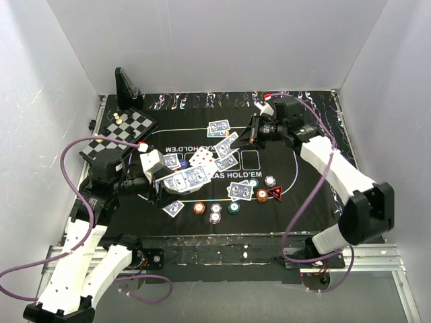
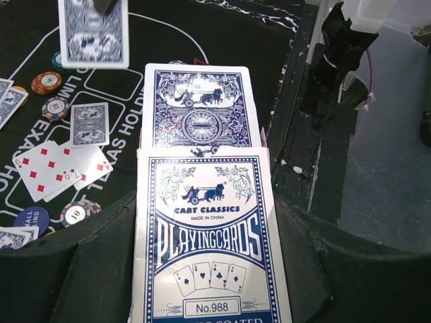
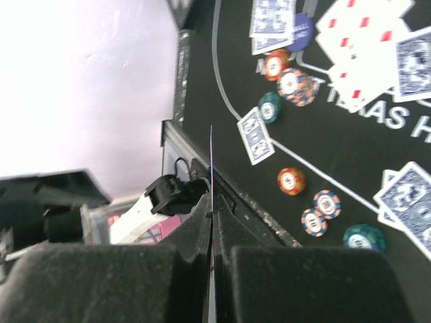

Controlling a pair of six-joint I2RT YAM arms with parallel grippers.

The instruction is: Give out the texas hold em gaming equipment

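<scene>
Playing card [image 3: 211,161] pinched edge-on in right tool [image 3: 212,217]; left tool [image 2: 205,202] clamps card box [image 2: 209,259]; chips [image 1: 199,207] scattered, chessboard [image 1: 124,131] far-left.

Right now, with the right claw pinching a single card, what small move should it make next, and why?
Probably carry the card to a bare patch of the mat and release it. The right gripper is shut on that one card, edge-on between its fingers, while the left gripper holds the card box; other cards and chips already lie spread on the mat.
</scene>
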